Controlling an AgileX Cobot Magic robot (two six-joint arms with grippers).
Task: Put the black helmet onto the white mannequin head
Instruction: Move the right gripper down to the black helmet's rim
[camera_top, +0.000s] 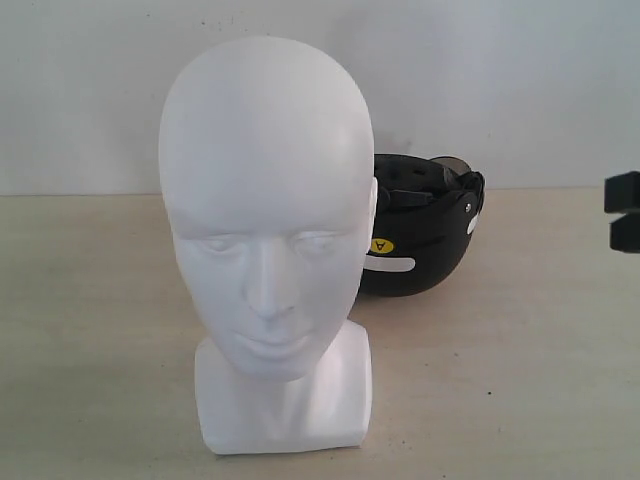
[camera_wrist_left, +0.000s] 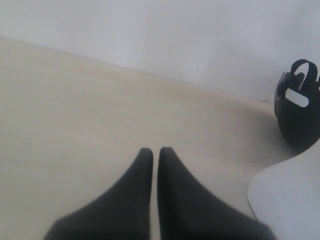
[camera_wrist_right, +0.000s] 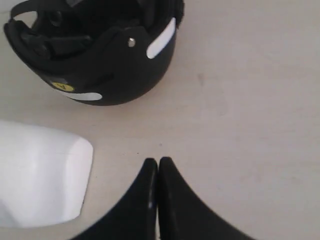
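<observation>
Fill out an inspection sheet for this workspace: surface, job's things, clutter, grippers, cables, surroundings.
Surface: pale table, bare apart from the job's things.
Job's things: white mannequin head upright at the front, bare; black helmet on the table behind it, lining showing, apart from its base.
Clutter: nothing seen.
Grippers: left gripper jaws shut, empty, above the table; right gripper jaws shut, empty, short of the helmet.
Cables: nothing seen.
Surroundings: plain white wall behind the table.

Yellow "A" sticker (camera_top: 379, 244) on black helmet (camera_top: 435, 262)
</observation>
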